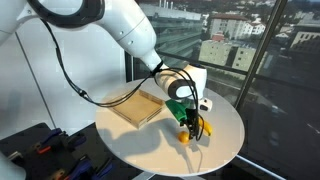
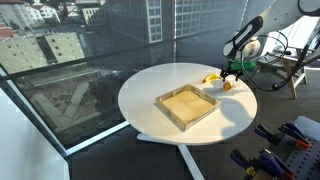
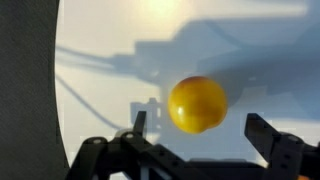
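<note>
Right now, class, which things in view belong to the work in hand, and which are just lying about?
In hand:
- yellow ball on the white table
- fingers, open, hovering over the ball

Lying about:
- wooden tray, mid-table, apart from the ball
- tools off the table's edge

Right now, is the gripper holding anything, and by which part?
Nothing is held. The gripper hangs open over the smooth round yellow ball on the white table; both fingers stand clear of it.
</note>
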You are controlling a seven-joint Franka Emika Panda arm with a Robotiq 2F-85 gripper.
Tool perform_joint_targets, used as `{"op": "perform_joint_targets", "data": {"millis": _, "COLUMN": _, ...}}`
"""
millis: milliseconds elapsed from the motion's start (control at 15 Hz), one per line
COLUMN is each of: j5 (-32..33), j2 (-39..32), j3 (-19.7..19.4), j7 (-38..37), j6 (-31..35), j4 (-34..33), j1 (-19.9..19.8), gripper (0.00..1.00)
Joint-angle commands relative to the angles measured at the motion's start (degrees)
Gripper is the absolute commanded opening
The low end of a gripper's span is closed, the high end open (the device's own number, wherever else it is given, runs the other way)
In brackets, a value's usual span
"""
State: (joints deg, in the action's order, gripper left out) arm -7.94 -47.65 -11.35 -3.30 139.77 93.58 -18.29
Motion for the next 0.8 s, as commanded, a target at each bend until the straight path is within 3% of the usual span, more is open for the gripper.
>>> {"op": "perform_joint_targets", "data": {"millis": 0, "j5": -0.1, "j2": -1.4, "j3": 0.5, "j7": -0.2, "j6": 0.9, "j4": -2.0, "j1": -0.8, "gripper": 1.00}}
{"op": "perform_joint_targets", "data": {"millis": 733, "j5": -0.2, "j2": -3.6, "j3": 0.7, "j7": -0.6, "j6": 1.6, "j4": -4.2, "j1": -0.9, "gripper": 1.00}}
